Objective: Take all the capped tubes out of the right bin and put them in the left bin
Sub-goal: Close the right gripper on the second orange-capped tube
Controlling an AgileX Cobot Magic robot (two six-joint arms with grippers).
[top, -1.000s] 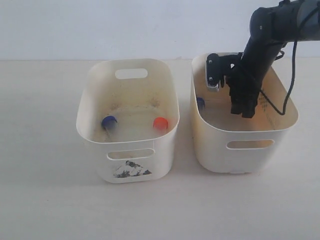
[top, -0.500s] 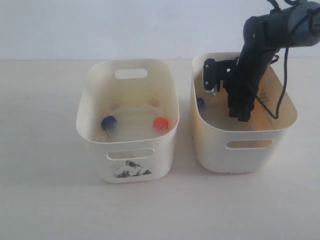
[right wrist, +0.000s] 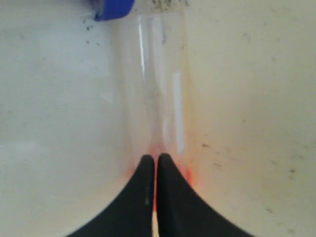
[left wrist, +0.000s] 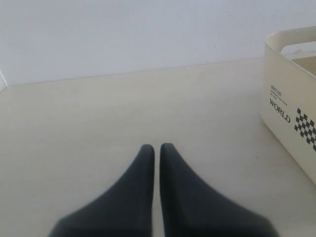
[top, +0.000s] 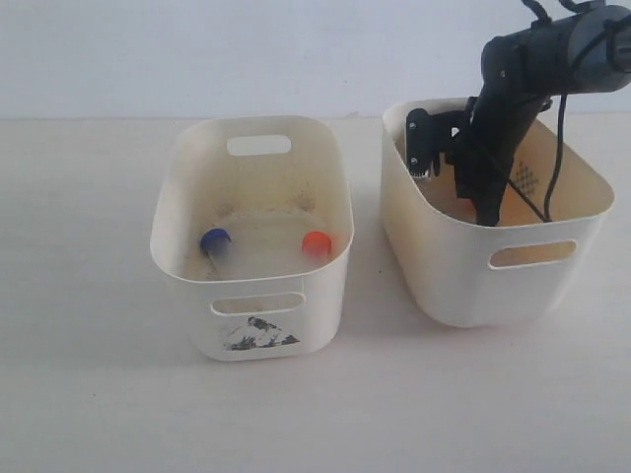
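Your right tool [right wrist: 156, 159] was pressed together with nothing between its tips, resting at the cap end of the orange-capped tube [right wrist: 157, 89] inside the right bin [top: 444, 266]. Lifting from there would probably have left it behind.

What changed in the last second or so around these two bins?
The right gripper snapped shut inside the right bin, its tips at the orange end of a clear tube; whether it actually holds the tube is unclear. That bin slid to the right and now sits tilted. The left bin, with its blue-capped tube and red-capped tube, did not move.
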